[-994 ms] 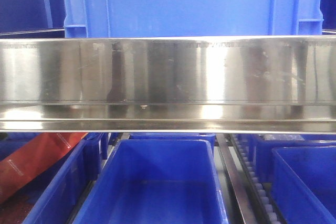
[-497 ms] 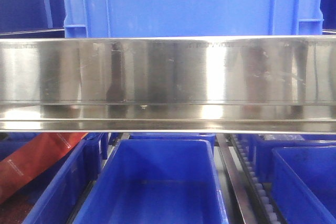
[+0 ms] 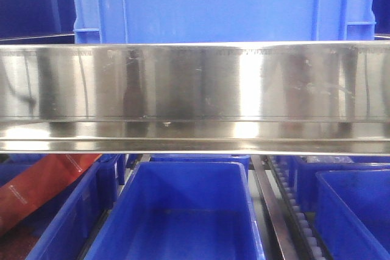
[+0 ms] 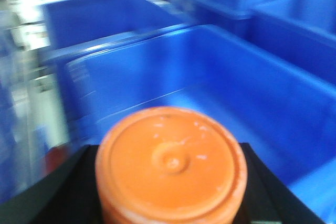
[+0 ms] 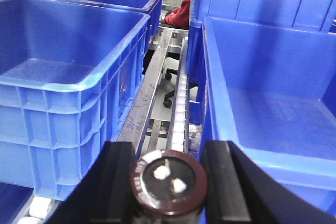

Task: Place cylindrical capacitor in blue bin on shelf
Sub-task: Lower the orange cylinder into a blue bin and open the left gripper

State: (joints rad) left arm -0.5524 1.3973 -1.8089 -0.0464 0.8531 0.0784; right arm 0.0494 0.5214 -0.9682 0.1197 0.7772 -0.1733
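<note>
In the right wrist view my right gripper (image 5: 168,174) is shut on the cylindrical capacitor (image 5: 169,182), a dark brown can with two pale terminals facing the camera. It hangs over the shelf's roller track (image 5: 178,103), between two blue bins (image 5: 68,77) (image 5: 273,93). In the blurred left wrist view my left gripper (image 4: 170,182) is shut on an orange round cylinder (image 4: 170,163) above an open blue bin (image 4: 220,77). The shelf's shiny steel front rail (image 3: 195,89) crosses the front view. Neither gripper shows in that view.
A large blue crate (image 3: 219,4) stands on the level above the rail. Below it are an open blue bin (image 3: 183,211), more bins at both sides, a red bag (image 3: 36,187) at the left and a roller track (image 3: 292,211). In the right wrist view an office chair (image 5: 170,85) shows behind the rollers.
The bins and rail stay put. The dark reflections on the left part of the steel rail have shifted and grown.
</note>
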